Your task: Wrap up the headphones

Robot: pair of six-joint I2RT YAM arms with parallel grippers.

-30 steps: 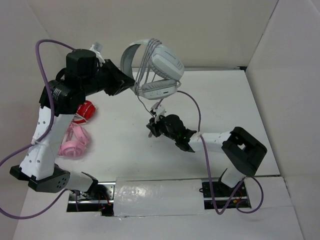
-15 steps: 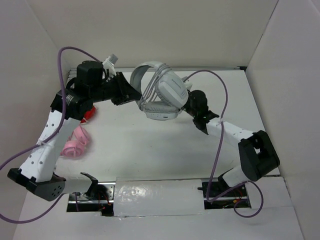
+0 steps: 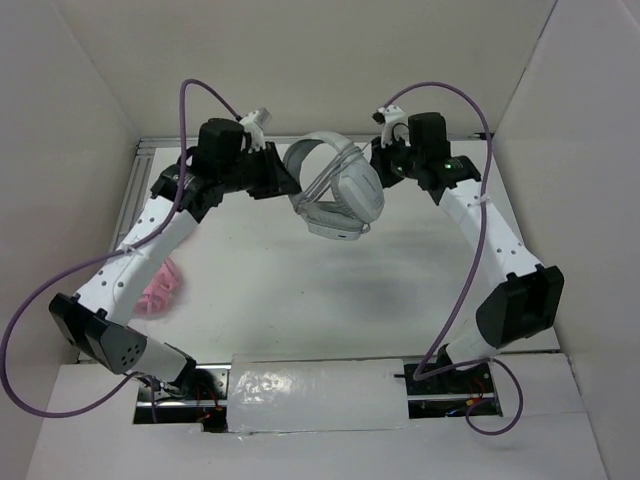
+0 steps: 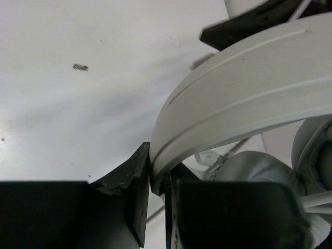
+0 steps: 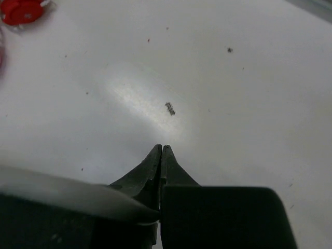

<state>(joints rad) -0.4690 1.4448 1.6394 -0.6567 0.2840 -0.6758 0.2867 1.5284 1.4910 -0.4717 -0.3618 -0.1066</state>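
The light grey-white headphones (image 3: pixel 340 195) hang in the air above the back middle of the table. My left gripper (image 3: pixel 285 180) is shut on the headband (image 4: pixel 244 104), which sits pinched between its black fingers (image 4: pixel 136 176). The thin grey cable (image 3: pixel 325 175) runs in several turns across the headband and ear cups. My right gripper (image 3: pixel 383 165) is just right of the upper ear cup, high above the table. In the right wrist view its jaws (image 5: pixel 161 150) are pressed together, with a blurred grey strand of cable (image 5: pixel 78 194) running into them from the left.
Pink headphones (image 3: pixel 158 285) lie at the table's left, partly under my left arm. Red headphones (image 5: pixel 21 10) show at the top left corner of the right wrist view. White walls enclose the table on three sides.
My right arm has swung toward the back of the table. My right gripper rose from low in front of the headphones, round their right side, up to the upper ear cup, carrying the cable.
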